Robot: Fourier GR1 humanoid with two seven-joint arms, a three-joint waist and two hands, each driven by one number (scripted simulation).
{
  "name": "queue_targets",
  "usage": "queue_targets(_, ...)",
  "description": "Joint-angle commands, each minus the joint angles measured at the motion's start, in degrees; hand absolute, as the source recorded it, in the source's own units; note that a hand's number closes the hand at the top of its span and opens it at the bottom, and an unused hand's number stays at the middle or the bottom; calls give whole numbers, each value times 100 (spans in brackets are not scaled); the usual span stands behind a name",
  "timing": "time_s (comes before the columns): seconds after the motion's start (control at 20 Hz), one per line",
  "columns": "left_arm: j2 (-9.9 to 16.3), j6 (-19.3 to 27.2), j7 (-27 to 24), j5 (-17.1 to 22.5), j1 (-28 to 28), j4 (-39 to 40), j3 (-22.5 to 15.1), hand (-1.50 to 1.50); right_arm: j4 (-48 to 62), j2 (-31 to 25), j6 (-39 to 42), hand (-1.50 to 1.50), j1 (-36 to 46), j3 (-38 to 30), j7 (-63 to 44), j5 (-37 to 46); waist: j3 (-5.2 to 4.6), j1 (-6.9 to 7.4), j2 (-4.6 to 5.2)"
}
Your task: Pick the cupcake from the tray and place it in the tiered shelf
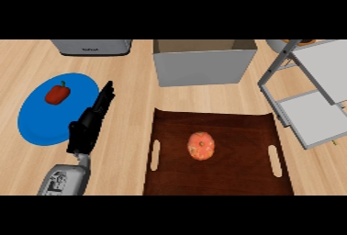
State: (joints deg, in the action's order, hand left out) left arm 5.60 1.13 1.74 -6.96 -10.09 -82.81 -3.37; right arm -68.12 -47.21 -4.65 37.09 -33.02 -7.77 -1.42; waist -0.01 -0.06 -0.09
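An orange-pink cupcake (201, 145) sits near the middle of the dark brown tray (237, 179), which has a slot handle on each side. The grey tiered shelf (313, 87) stands at the right edge, its flat shelves bare. My left hand (88, 124) rests to the left of the tray, fingers straight and pointing away over the counter, holding nothing. It lies beside the blue plate and well apart from the cupcake. My right hand does not show.
A blue plate (41, 124) with a red bell pepper (58, 94) lies at the left. An open grey box (203, 64) stands behind the tray. A grey appliance (92, 47) sits at the back left.
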Motion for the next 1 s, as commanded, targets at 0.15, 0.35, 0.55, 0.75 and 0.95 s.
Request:
queue_targets(0.15,-8,-82,-149,2,189,-2,-33,0,724,-958,109,-150,159,-1041,-560,-608,2,-14,5)
queue_targets(0.35,239,-273,-104,243,40,-47,284,0,1481,-1751,701,-150,-107,-1474,-957,-860,4,-22,4)
queue_targets(0.55,136,-126,-115,103,141,-90,185,0,2557,-2544,1769,-150,-706,-1716,-760,-896,13,-48,11)
queue_targets(0.75,-102,70,56,-69,-3,-28,7,0,3536,-2967,2520,-150,-1314,-2074,94,-877,22,-83,23)
queue_targets(0.95,77,-128,-128,69,341,-251,95,0,4234,-3442,3251,-150,-1984,-2307,885,-743,32,-76,11)
